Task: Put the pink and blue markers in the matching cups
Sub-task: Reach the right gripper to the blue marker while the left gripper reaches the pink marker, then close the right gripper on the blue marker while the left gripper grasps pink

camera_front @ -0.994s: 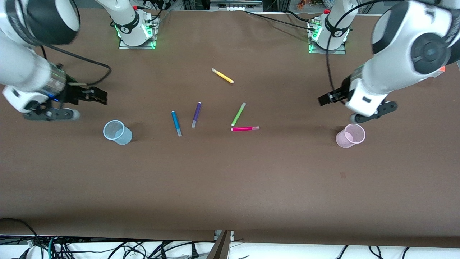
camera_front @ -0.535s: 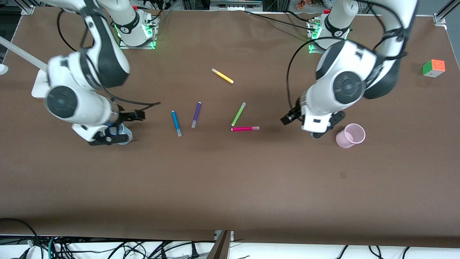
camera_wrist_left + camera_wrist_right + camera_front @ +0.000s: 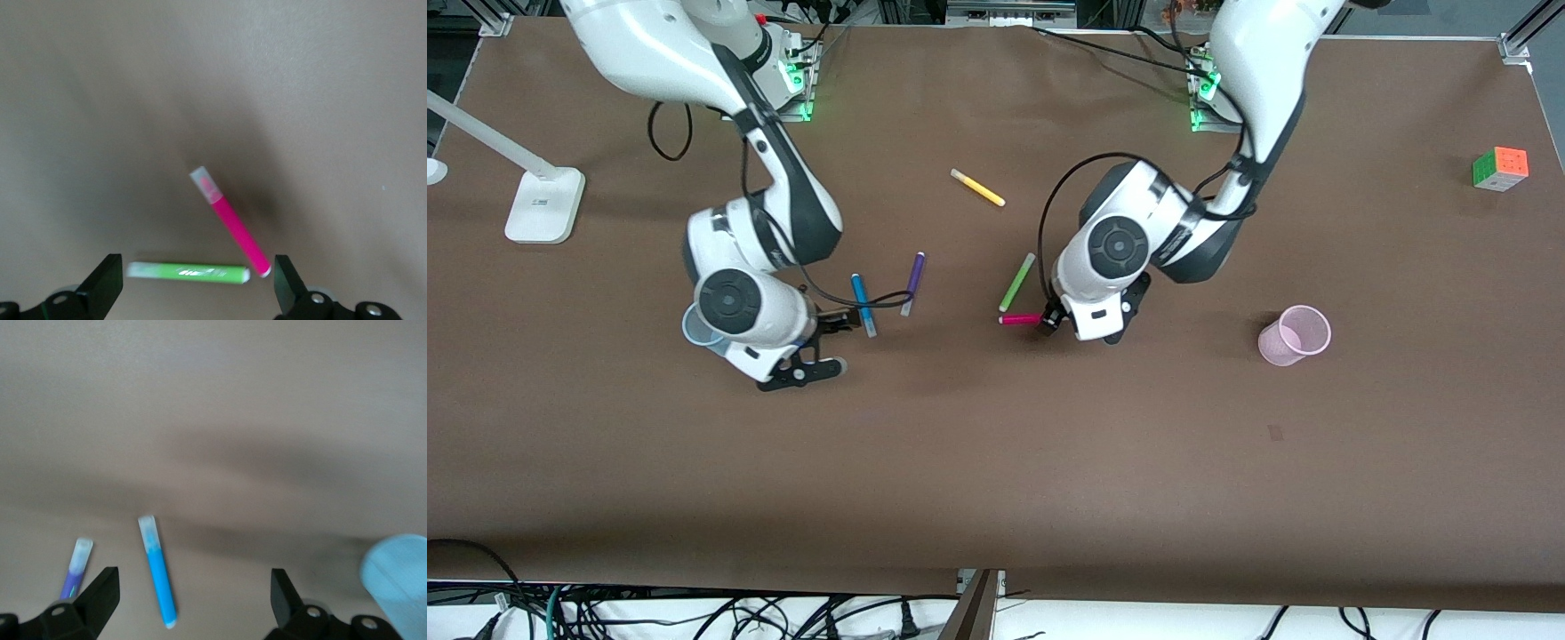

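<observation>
Front view: the left gripper point(image 3: 1052, 320), fingers spread, hangs at centre frame over the pink marker's point(image 3: 1021, 319) end; the right gripper point(image 3: 838, 342), also spread, hangs mid-left beside the blue marker point(image 3: 862, 304). Pink cup point(image 3: 1295, 335) stands mid-right; blue cup point(image 3: 694, 327) peeks out mid-left.

Pink marker point(image 3: 1021, 319) lies just beside green marker point(image 3: 1016, 282)

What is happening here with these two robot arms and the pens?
Each arm is reaching for a marker. The left end effector, open, is over the pink marker. The right end effector, open, is near the blue marker, beside the blue cup. The pink cup stands empty. Neither marker is gripped yet.
</observation>
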Available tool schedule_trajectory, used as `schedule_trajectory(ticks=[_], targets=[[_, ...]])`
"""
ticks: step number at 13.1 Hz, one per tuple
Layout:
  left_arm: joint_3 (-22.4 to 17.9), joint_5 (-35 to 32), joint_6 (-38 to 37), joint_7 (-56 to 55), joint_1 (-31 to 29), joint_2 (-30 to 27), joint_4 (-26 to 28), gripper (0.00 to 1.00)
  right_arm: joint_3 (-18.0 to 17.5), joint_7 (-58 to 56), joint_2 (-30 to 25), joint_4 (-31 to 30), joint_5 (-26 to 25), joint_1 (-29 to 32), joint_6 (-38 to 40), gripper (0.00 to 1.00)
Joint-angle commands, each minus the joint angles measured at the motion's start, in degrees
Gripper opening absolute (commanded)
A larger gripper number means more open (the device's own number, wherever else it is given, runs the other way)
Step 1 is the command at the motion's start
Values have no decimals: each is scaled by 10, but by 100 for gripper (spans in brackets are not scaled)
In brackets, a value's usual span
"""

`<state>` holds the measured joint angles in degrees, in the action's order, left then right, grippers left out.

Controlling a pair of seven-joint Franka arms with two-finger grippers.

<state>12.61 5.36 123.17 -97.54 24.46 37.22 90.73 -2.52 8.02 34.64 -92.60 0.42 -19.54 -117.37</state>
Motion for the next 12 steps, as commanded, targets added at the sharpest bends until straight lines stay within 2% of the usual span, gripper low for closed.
schedule_trajectory(ticks=[1,4,9,10,11,12], targets=[[-8,-31,39,-101,22,29,-12,100,3,6,-4,-49,5,-15,-67,100],[-11,-111,48,-213,43,60,-13,100,3,6,10,-69,5,-27,-116,100],[-15,-112,100,-235,38,94,-25,100,3,6,32,-83,5,-36,-168,100],[-15,-112,103,-235,38,97,-26,97,3,6,32,-88,5,-37,-174,98],[-15,-115,103,-235,39,101,-30,76,2,6,32,-90,5,-37,-175,91],[-16,-117,103,-234,41,101,-32,55,3,6,32,-93,5,-37,-175,80]])
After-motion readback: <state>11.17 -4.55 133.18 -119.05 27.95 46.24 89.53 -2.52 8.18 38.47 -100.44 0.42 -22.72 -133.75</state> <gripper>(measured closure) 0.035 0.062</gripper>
